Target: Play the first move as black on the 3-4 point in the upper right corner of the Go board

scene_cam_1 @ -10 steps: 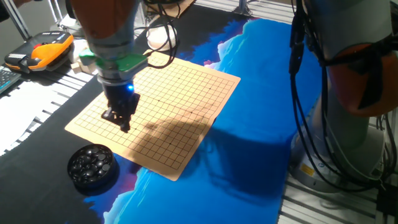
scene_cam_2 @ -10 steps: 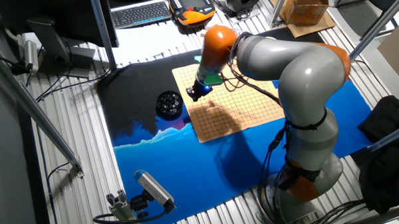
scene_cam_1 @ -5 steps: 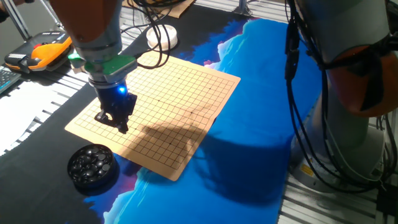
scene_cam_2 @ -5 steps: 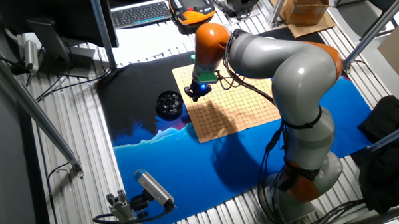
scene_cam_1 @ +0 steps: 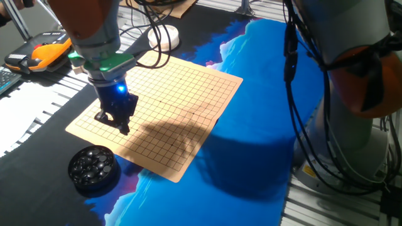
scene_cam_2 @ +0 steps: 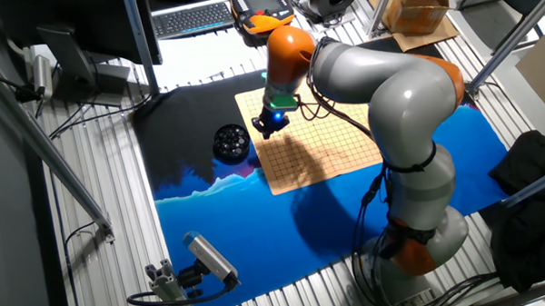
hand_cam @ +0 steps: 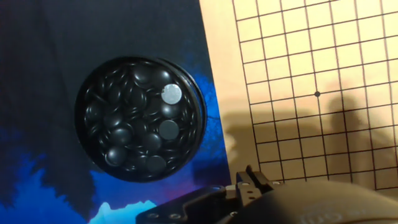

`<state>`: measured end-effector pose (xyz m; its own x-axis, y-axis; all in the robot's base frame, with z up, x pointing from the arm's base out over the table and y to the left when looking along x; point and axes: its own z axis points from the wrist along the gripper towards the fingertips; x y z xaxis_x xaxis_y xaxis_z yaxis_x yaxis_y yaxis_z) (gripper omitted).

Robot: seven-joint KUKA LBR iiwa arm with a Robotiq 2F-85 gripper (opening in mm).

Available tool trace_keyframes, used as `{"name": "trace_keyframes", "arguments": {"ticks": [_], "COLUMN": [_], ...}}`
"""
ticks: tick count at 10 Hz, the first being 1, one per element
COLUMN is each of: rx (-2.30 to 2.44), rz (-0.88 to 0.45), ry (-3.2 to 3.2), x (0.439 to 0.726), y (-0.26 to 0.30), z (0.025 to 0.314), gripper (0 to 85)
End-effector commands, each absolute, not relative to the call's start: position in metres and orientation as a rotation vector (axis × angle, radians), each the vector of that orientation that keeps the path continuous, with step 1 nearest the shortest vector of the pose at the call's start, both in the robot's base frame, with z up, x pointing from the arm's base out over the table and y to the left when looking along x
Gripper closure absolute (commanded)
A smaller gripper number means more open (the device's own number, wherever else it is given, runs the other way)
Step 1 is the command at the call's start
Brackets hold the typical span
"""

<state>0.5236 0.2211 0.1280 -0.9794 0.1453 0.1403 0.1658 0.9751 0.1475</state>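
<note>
Black fingers of my gripper (scene_cam_1: pixel 122 124) hang low over the near-left part of the Go board (scene_cam_1: pixel 188 94), and from neither fixed view can I tell whether they are parted or pinched, nor whether anything sits between them. My hand view shows the fingers only in part, beside the housing at its bottom edge, so that settles nothing either. A blue light glows on my wrist just above the fingers.

Beside me, off the board's edge on the dark cloth, stands the bowl (hand_cam: pixel 140 118), heaped with glossy black stones. The stone (hand_cam: pixel 171 94) I would take for black's move is, as far as I can judge, one of those lying on top; a bright one near the rim catches the light. The bowl sits close to the board, I suppose so that each pick is a short trip.

No stone shows on the grid, so the first move is not yet played. A star point (hand_cam: pixel 317 94) marks the corner region nearest me; the target corner I cannot identify with certainty.
</note>
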Motion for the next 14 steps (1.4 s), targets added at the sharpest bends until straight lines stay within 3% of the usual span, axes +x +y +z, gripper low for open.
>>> {"name": "trace_keyframes", "arguments": {"ticks": [1, 4, 14], "rx": [-0.222, -0.146, -0.06], "rz": [-0.24, -0.175, -0.145], "ry": [-2.991, -3.006, -3.028], "x": [0.523, 0.513, 0.497], "y": [0.221, 0.217, 0.201], "z": [0.128, 0.126, 0.116], "gripper": [85.0, 85.0, 85.0]}}
